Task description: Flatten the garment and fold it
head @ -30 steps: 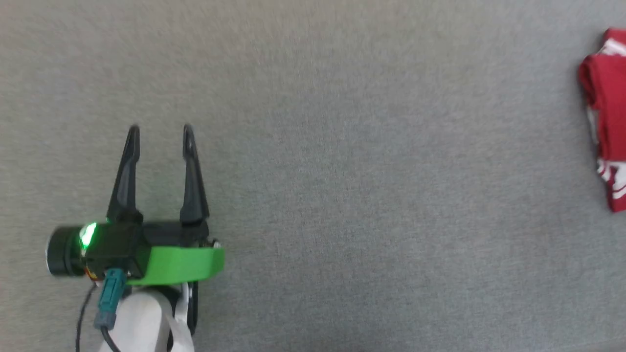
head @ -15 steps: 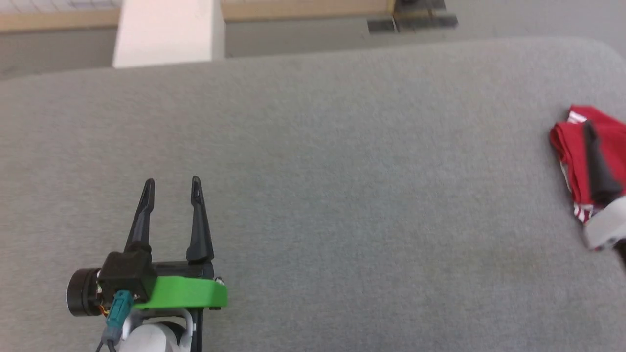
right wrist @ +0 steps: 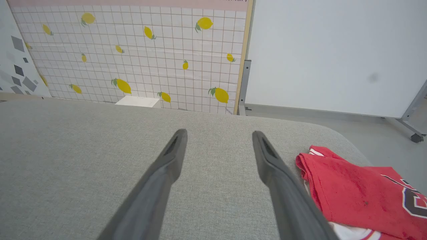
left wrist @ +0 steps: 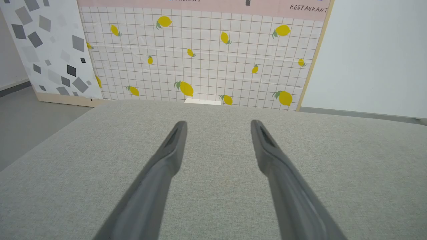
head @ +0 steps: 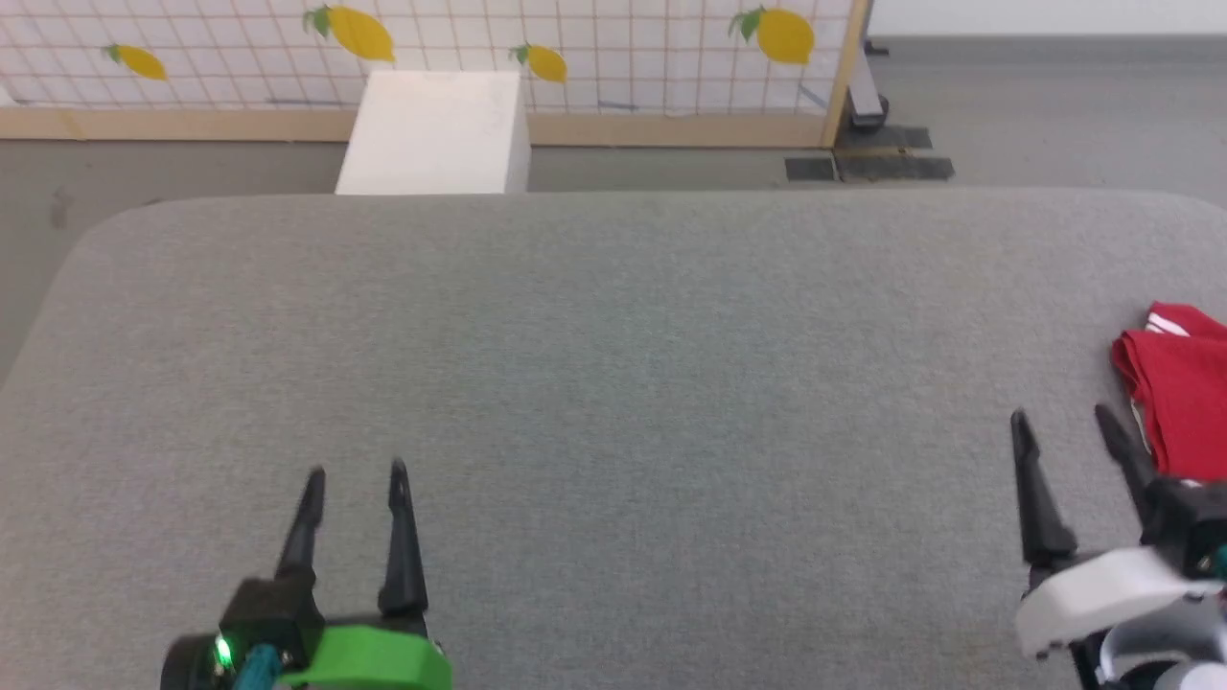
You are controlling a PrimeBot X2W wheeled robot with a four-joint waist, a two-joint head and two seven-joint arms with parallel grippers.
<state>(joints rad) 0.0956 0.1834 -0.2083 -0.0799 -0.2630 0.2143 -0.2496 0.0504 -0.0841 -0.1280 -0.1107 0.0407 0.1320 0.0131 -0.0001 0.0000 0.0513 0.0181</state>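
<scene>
Lettering [left wrist: 308, 7] reads "RESTAURANT"; garment [right wrist: 350, 196] w/ print cut off.

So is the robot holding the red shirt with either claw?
No, nothing is held. The left gripper and right gripper are both open and empty; the red shirt lies beside the right one, outside its fingers.

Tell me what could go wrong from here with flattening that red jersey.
1. The red jersey lies in layers close to the right edge of the grey cushion; a tug outward could slide it off.
2. The left gripper hangs open far across the cushion, so the open right gripper beside the jersey may have to spread it alone and could bunch it.
</scene>
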